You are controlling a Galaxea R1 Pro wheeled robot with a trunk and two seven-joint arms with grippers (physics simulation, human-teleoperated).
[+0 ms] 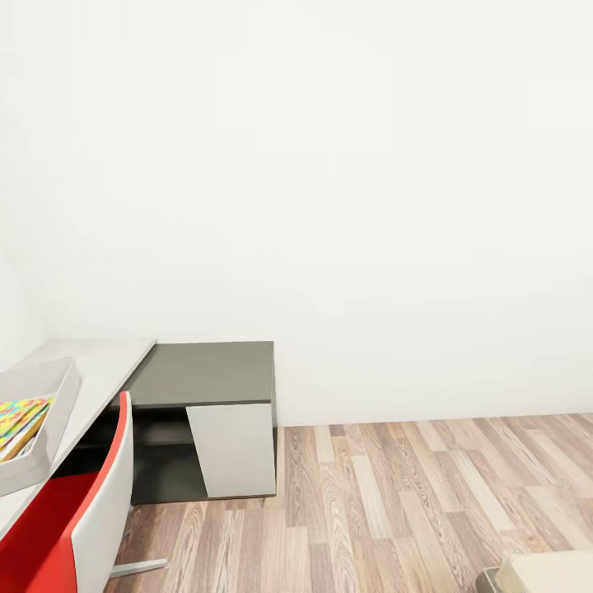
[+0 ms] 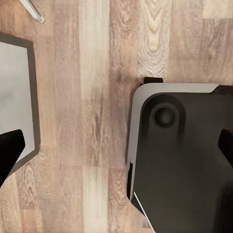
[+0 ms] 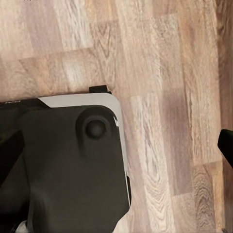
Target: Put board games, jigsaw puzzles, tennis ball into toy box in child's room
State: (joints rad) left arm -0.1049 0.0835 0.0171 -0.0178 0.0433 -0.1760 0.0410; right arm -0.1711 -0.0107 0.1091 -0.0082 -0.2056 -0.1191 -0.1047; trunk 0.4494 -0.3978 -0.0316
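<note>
The light grey toy box (image 1: pixel 56 409) sits on the table's pale top (image 1: pixel 107 360) at the left edge of the head view. A jigsaw puzzle (image 1: pixel 21 414) patterned in yellow, cyan and pink lies inside it, on top of other flat things I cannot make out. A corner of the cream bed (image 1: pixel 548 572) shows at the lower right. My left gripper (image 2: pixel 116 148) is open and empty, pointing down at the floor. My right gripper (image 3: pixel 116 145) is also open and empty over the floor. The board games and the tennis ball are out of view.
A red chair with a grey back (image 1: pixel 95 506) stands against the table. The table's dark grey lower section (image 1: pixel 206 372) adjoins it on the right. Wooden floor (image 1: pixel 395 502) stretches to the white wall. The robot's dark base (image 2: pixel 184 160) (image 3: pixel 68 165) shows under both wrists.
</note>
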